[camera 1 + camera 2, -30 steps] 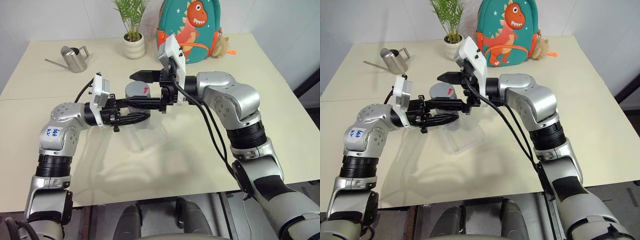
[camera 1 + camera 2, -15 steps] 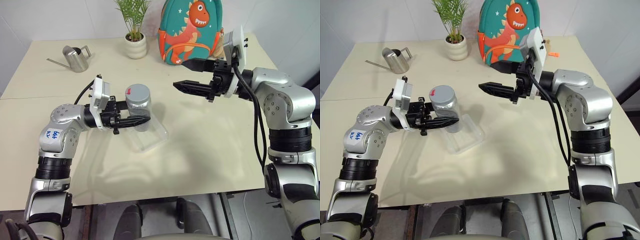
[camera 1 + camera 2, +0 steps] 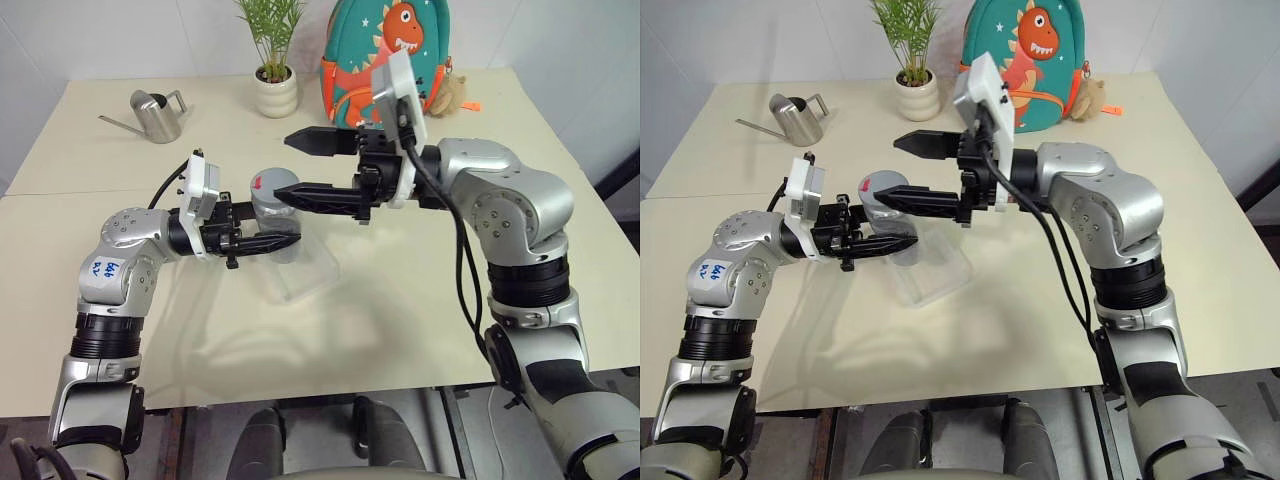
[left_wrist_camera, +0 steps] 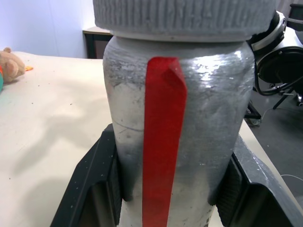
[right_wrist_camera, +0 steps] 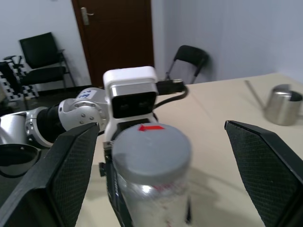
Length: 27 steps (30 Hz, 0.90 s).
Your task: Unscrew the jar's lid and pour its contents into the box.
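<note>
Surface: cream tabletop against a white wall; steel watering can, potted plant and dinosaur backpack along the far edge, well apart from the work.
Jar: upright, held well above the table near its middle, beside and partly over the box; red stripe facing the left wrist camera.
Left gripper: fingers clamped on either side of the jar's lower body, pointing level toward the robot's right.
Lid: grey, ribbed at the rim, red mark on top, seated on the neck; not yet off.
Right gripper: fingers wide apart, near the lid but not yet around it, touching nothing.
Box: clear shallow tray flat on the table, directly below and to the right of the jar; looks empty.
Contents: not discernible through the frosted-looking wall.
Handling, judged: jar small, rigid and light, smooth-sided, so prone to spinning in the hold under twisting; grip low on the body suits that, leaving the neck free.
Where to take the lid, judged: across its ribbed rim, fingers on opposite sides.
Risk, judged: seeds spilling if the jar tips once uncapped.
</note>
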Each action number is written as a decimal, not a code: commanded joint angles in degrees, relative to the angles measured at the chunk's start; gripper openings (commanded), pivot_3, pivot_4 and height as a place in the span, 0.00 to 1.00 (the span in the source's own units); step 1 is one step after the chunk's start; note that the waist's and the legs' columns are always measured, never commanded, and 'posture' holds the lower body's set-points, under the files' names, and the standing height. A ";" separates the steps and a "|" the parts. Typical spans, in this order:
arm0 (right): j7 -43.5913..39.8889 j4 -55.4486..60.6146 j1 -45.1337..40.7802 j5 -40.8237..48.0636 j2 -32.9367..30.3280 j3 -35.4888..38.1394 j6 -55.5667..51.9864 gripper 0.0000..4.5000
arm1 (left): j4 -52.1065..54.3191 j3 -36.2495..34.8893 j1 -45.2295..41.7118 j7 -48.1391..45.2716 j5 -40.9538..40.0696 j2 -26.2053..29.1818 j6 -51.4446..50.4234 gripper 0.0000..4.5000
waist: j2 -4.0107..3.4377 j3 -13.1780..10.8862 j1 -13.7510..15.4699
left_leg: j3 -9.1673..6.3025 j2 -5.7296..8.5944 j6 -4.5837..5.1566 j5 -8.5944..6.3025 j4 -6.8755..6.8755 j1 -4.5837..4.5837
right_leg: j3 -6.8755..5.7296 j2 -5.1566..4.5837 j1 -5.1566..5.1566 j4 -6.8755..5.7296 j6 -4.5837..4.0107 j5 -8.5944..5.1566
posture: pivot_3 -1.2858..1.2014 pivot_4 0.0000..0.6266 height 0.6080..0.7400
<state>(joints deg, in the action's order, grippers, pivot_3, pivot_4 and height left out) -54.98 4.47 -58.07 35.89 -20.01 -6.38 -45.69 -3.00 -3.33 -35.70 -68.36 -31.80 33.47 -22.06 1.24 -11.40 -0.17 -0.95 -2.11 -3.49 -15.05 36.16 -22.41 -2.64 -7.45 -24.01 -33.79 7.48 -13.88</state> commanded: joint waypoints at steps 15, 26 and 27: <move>0.42 -0.95 -3.05 -1.02 2.47 -1.62 0.12 0.64 | 2.38 -0.44 -0.08 0.42 -0.81 -0.20 0.01 0.45 | 0.00 0.00 -0.10 | 0.00 0.00 0.00 0.00 -0.01 0.00 | 0.00 0.01 0.00 0.01 0.00 0.00 | 0.52 0.24 1.00; 5.10 -3.07 -5.11 11.37 6.64 11.14 -4.58 0.56 | 2.36 -0.53 0.49 0.33 -1.01 0.03 0.07 0.45 | -0.02 -0.01 -0.08 | 0.00 0.00 0.00 0.00 0.00 0.01 | 0.00 0.00 0.00 -0.03 0.00 0.00 | 0.52 0.24 1.00; 6.22 -3.12 -5.14 13.18 6.78 13.03 -5.42 0.56 | 2.40 -0.54 0.67 0.30 -1.04 0.11 0.11 0.45 | -0.02 -0.02 -0.07 | 0.00 0.00 0.00 0.00 -0.01 0.00 | 0.00 0.00 0.00 -0.02 0.00 0.00 | 0.52 0.24 1.00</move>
<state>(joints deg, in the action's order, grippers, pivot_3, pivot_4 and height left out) -50.79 -0.32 -60.92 43.76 -13.27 0.92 -50.09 -2.18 -3.37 -35.33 -67.78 -32.53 33.33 -22.13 1.21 -11.42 -0.24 -0.95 -2.11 -3.49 -15.05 36.15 -22.42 -2.64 -7.45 -24.01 -33.81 7.48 -13.88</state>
